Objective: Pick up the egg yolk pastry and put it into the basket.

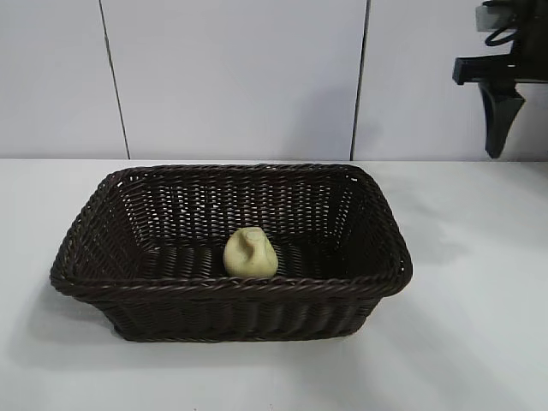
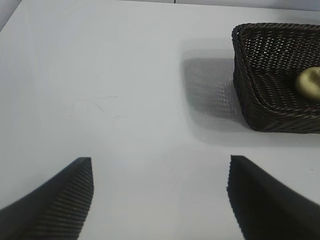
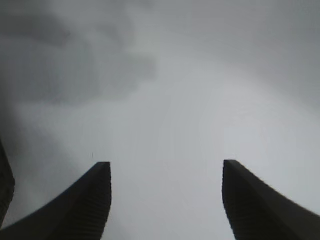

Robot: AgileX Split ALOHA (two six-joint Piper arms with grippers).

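The bare white table [image 1: 274, 377] lay nearest the outside camera, and just behind it stood the basket [image 1: 231, 257], its braided front rim facing the lens; inside, on the woven floor a little toward that front wall, sat the egg yolk pastry [image 1: 251, 253] — pale yellow, rounded, with a dent or fold in its top. It touched no gripper; so, judging from how things lay, the main work of the task looked done, the pastry being already in the basket, and what was left seemed only for the arms to draw clear and settle.

The right gripper [image 1: 499, 120] hung high at the outside view's right edge, well apart from the basket and above the table; its own wrist camera showed its two dark fingers [image 3: 90, 205] spread wide with nothing between them. The left gripper [image 2: 160, 200] was seen only from its wrist, its fingers likewise standing wide and empty over bare table, the basket [image 2: 260, 100] off to one side and the pastry [image 2: 310, 82] visible within.

Much stayed hidden; the left arm did not appear in the outside view at all, and only part of the right arm showed there — a black bracket and one hanging finger, the rest cut off by the frame. The right wrist view gave only blurred grey surface, too vague to place; the pastry's underside and the basket's near inner wall were out of sight.
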